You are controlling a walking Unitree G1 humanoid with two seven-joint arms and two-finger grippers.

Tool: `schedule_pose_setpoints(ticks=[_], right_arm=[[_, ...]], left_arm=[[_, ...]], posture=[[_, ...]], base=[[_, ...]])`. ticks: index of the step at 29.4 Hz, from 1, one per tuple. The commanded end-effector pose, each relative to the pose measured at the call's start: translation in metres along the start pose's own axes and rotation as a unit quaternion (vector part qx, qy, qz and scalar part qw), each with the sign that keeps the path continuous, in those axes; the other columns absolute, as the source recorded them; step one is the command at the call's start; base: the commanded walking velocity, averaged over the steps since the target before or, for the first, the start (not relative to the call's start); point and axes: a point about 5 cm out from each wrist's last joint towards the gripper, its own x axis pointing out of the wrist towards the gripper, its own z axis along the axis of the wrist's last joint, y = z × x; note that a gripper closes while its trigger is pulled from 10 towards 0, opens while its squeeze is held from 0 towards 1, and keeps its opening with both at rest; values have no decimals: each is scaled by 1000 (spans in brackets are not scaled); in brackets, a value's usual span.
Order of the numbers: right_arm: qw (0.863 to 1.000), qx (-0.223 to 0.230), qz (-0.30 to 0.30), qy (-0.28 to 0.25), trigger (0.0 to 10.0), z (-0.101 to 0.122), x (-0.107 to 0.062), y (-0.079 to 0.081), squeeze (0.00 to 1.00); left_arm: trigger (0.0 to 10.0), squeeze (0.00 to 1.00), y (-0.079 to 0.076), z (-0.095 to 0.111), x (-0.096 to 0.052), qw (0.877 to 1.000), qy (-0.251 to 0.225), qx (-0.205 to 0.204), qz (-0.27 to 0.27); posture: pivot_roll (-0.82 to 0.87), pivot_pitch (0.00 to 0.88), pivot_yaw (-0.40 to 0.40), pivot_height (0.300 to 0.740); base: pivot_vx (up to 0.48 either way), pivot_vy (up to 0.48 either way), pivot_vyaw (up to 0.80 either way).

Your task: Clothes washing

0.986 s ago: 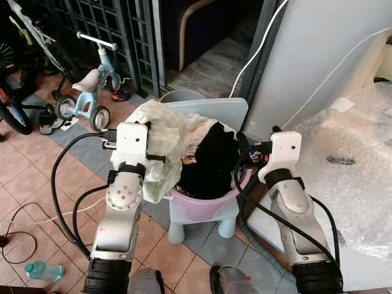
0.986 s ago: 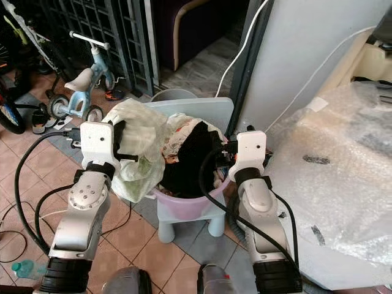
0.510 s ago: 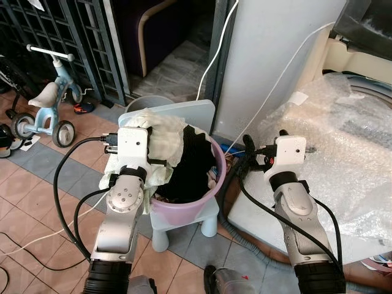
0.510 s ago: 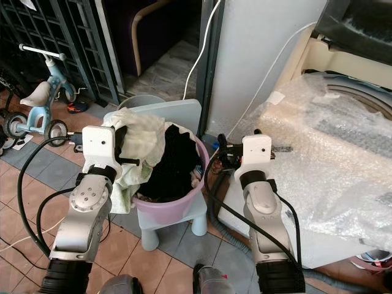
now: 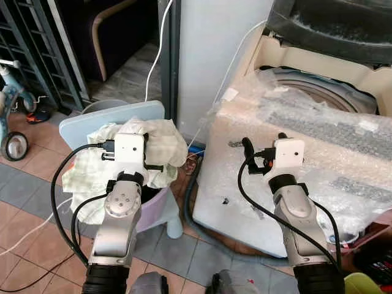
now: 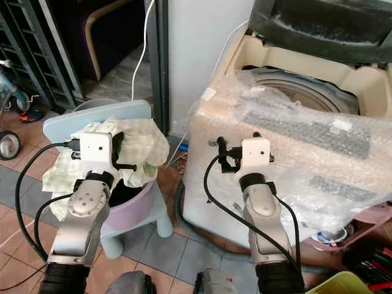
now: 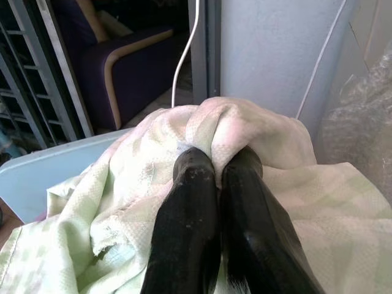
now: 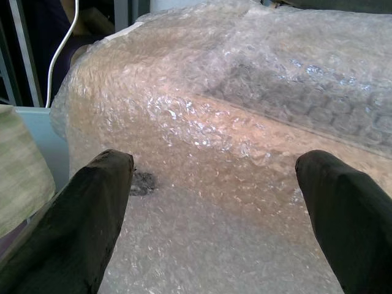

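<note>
My left gripper (image 7: 217,168) is shut on a bunched fold of a pale green cloth (image 5: 160,144). The cloth hangs over a purple laundry basket (image 6: 131,211) that stands on a light-blue child's chair (image 5: 107,116). Dark clothes (image 6: 124,193) lie in the basket under the cloth. To the right stands a top-loading washing machine (image 5: 318,128) wrapped in bubble wrap, its lid (image 5: 331,24) raised and its drum opening (image 5: 312,92) showing. My right gripper (image 8: 214,177) is open, with nothing between its fingers, and hovers over the machine's front left corner.
A white cable (image 5: 160,37) runs down the grey wall panel behind the basket. A grey bucket (image 5: 98,105) sits behind the chair. A dark armchair (image 5: 110,18), a metal gate (image 5: 37,49) and a tricycle wheel (image 5: 9,144) stand at the left. A yellow-green bin (image 6: 331,285) is at the lower right.
The camera has swung right, bringing the washing machine into view. My left gripper still holds the green cloth. My right gripper has left the basket's rim and now hovers over the machine's corner.
</note>
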Motion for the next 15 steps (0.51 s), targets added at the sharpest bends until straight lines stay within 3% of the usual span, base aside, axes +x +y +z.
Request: schedule_pose_setpoints(ticks=[1, 15], right_arm=[[1000, -5, -2, 1, 10000, 1, -2, -2, 0], [1000, -19, -16, 2, 10000, -1, -3, -14, 0]], left_arm=[[10000, 0, -3, 7, 0, 1000, -13, -6, -5], [10000, 0, -9, 31, 5, 997, -65, -14, -35]], posture=[[23, 57, -16, 740], [23, 52, -16, 740]], base=[[0, 0, -800], [0, 0, -800]])
